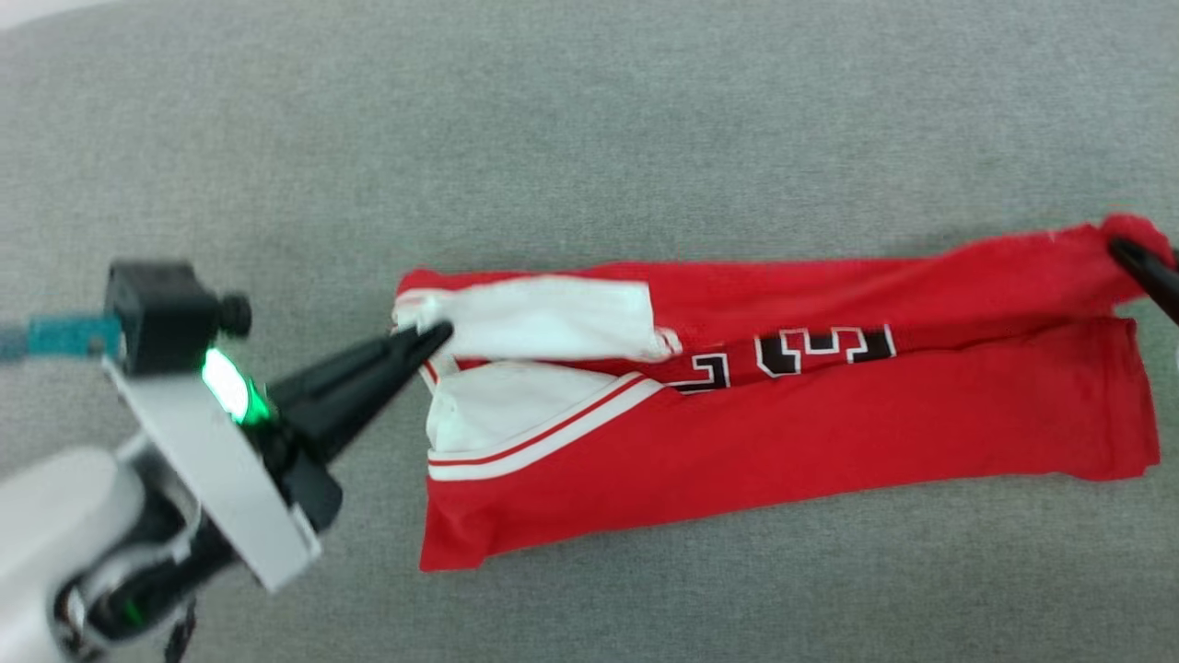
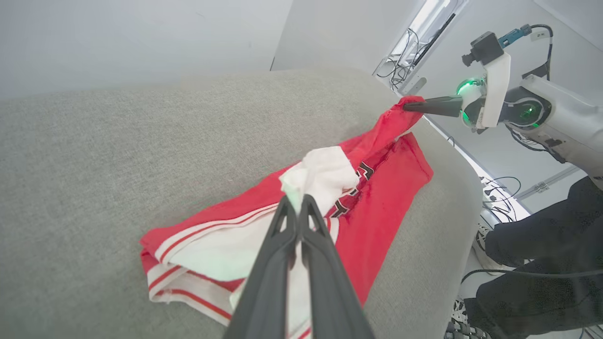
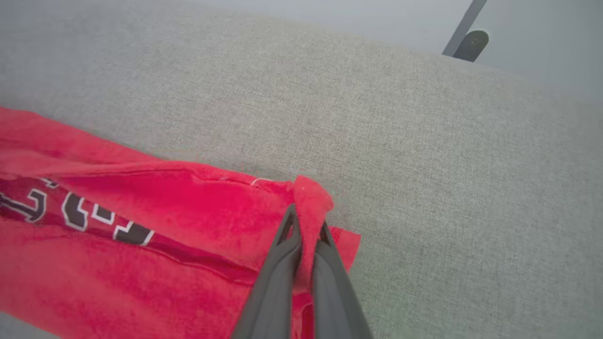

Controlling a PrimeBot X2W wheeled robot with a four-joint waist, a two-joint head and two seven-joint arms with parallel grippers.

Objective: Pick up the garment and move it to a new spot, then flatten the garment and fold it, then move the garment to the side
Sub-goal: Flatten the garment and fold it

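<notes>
The garment [image 1: 783,433], a red jersey with white sleeves, striped trim and black lettering, lies folded lengthwise across the grey surface. My left gripper [image 1: 433,336] is shut on its white sleeve end at the left. In the left wrist view that gripper [image 2: 297,201] pinches the white cloth of the garment [image 2: 377,207], and the right gripper [image 2: 409,106] holds the far red corner lifted. At the right edge of the head view my right gripper [image 1: 1122,249] is shut on the red corner. In the right wrist view it [image 3: 306,221] clamps a bunched red tip of the garment [image 3: 141,221].
The grey fabric surface [image 1: 589,120] spreads wide on all sides of the shirt. In the left wrist view its far edge [image 2: 452,155] drops off to a floor with cables, and a person's dark-clad leg [image 2: 541,263] stands there beside the surface.
</notes>
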